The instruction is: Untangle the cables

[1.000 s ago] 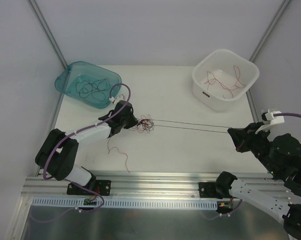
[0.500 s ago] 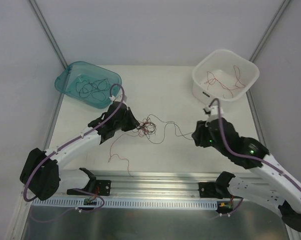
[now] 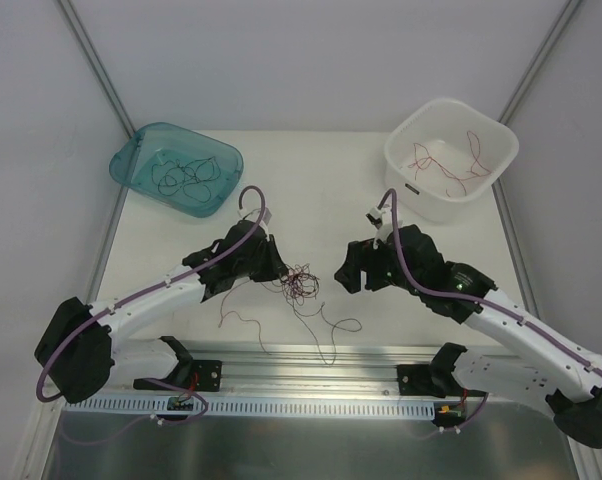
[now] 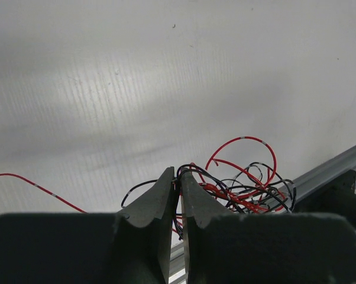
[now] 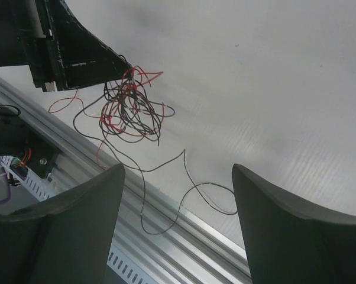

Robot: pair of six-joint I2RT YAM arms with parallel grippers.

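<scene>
- We pinch the cable tangle (image 4: 240,188) in our left gripper (image 4: 173,176) — anchoring it so strands can be drawn free
- Our right gripper (image 5: 175,171) hangs spread and empty — probably lining up on the loose black strand (image 5: 143,201)

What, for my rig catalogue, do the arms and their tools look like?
The left arm and right arm have white link shells with black joint housings. A purple cable runs along each. The left tool and right tool each have two dark, wedge-shaped fingers.
</scene>
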